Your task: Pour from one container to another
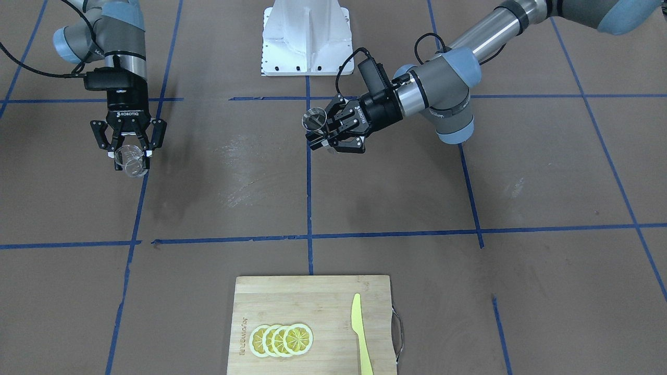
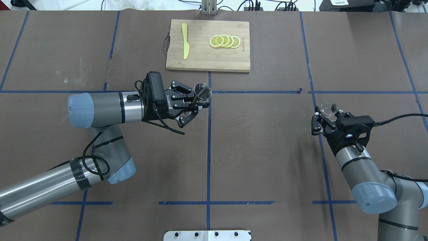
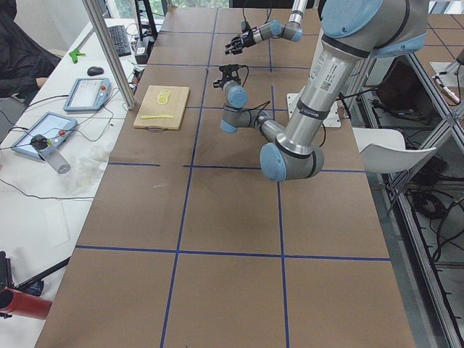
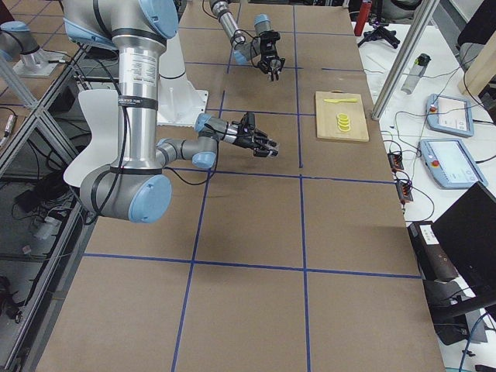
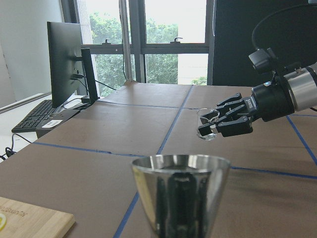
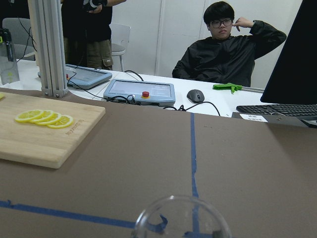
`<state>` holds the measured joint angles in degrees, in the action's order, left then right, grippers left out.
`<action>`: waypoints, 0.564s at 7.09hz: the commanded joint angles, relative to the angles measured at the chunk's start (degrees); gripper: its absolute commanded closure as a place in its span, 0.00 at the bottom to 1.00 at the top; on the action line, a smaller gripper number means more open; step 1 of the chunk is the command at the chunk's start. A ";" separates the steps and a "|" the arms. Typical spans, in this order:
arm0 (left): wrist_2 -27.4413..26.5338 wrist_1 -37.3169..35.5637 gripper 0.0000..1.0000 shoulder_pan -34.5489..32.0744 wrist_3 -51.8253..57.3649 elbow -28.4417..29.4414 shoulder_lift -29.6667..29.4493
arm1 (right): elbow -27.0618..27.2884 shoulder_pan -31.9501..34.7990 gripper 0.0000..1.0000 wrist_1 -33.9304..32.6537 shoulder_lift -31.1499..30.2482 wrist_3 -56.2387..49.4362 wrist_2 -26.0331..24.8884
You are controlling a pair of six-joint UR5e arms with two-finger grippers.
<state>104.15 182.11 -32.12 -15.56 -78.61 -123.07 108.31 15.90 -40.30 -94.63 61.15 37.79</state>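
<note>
The metal jigger [image 2: 202, 90] is held in the air by my left gripper [image 2: 200, 102], which is shut on its waist near the table's centre line. It stands upright and fills the bottom of the left wrist view, jigger [image 5: 181, 193]. Far to the right, my right gripper [image 2: 326, 115] is shut on the clear glass cup [image 2: 327, 109], also off the table. In the front view the cup [image 1: 133, 164] is about upright between the gripper's fingers. A wide gap separates the two containers. The cup's rim [image 6: 181, 220] shows at the bottom of the right wrist view.
A wooden cutting board [image 2: 207, 63] with lemon slices [image 2: 224, 41] and a yellow knife [image 2: 185, 45] lies at the table's far edge. The white robot base [image 1: 306, 36] sits at the near edge. A person [image 6: 225, 47] sits at a desk beyond the table.
</note>
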 commanded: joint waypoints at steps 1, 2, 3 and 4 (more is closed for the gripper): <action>0.00 0.09 1.00 -0.22 -0.78 -0.75 0.73 | 2.17 0.00 1.00 -0.04 0.32 -2.09 -0.17; -0.09 0.09 1.00 -0.84 -4.96 -2.49 0.99 | 2.34 0.00 1.00 -0.04 0.32 -2.18 -0.17; -0.18 0.09 1.00 -2.15 -7.35 -4.34 3.43 | 2.26 0.00 1.00 -0.04 0.49 -2.26 -0.17; -1.66 0.18 1.00 -3.29 -9.81 -7.49 7.72 | 2.08 0.00 1.00 -0.04 0.50 -2.26 -0.17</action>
<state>103.61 182.22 -34.13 -22.45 -83.08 -119.24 110.50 15.91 -40.34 -94.19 58.95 37.62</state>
